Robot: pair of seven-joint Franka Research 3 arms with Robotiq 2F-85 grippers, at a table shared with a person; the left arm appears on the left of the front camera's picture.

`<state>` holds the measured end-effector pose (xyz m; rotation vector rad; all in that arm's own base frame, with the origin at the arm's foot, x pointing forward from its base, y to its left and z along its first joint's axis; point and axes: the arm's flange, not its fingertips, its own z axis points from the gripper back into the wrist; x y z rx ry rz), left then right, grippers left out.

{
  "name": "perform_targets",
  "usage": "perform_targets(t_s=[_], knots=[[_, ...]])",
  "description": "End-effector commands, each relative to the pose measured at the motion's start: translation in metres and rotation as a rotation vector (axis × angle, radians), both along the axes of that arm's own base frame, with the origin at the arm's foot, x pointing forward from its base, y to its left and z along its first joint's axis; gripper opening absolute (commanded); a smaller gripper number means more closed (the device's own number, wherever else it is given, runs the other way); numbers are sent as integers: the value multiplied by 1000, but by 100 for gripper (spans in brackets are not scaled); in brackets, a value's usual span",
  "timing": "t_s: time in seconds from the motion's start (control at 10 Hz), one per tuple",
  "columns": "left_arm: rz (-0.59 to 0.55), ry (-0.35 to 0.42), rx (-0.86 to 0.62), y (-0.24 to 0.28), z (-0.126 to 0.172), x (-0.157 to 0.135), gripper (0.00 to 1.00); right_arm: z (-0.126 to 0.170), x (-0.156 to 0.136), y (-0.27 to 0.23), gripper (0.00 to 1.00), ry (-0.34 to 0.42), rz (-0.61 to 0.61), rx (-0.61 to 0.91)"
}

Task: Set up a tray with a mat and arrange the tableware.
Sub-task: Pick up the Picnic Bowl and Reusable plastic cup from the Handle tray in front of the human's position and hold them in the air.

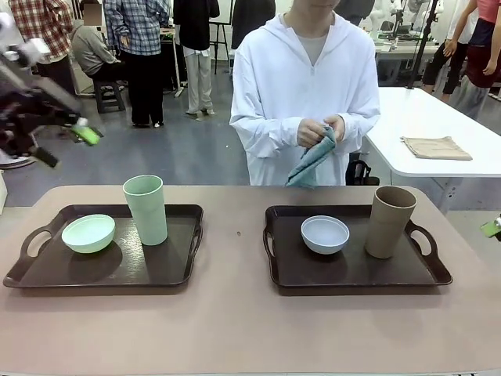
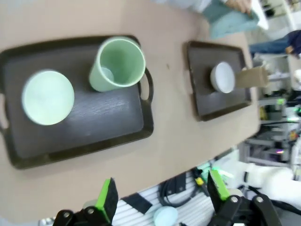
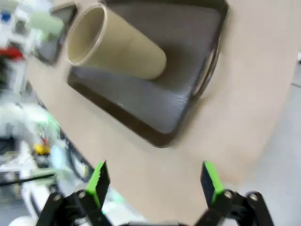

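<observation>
My left pincer (image 2: pixel 162 186) and right pincer (image 3: pixel 155 173) gape wide, empty; tall brown cup (image 1: pixel 389 221) looks light, stiff, slick; I'd pinch its rim.

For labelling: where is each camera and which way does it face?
Front view: robot's side of the table, facing the person; left arm upper left.
Left wrist view: high above, looking down on the pale green cup; open left end effector below.
Right wrist view: looking down on the brown cup; open right end effector below.
Shared: the brown cup, in all three.
</observation>
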<state>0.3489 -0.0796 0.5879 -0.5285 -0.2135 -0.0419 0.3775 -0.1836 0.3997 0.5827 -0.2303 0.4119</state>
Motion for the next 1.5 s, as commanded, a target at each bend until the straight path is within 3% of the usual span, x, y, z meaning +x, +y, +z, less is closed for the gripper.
perform_targets(t_s=[0.0,0.2,0.4,0.5,0.6,0.7,1.0,1.2,1.4], knots=[[33,26,170,-57,2,27,100,-8,14,5,100,-57,168,-30],[56,46,285,-117,-5,47,100,-2,20,9,100,-33,330,61],[56,53,357,-164,-22,58,100,2,19,1,100,-47,415,128],[55,62,359,-175,-25,57,100,4,17,-1,100,-50,406,153],[-14,67,303,-157,-26,47,100,1,13,20,100,-51,368,83],[32,48,342,-168,-32,51,100,1,13,20,100,-51,368,83],[17,61,330,-171,-34,54,100,4,14,15,100,-53,393,103],[1,35,300,-210,-31,73,100,15,57,26,100,-235,365,185],[-42,10,376,-244,-31,83,100,18,69,38,100,-359,401,108]])
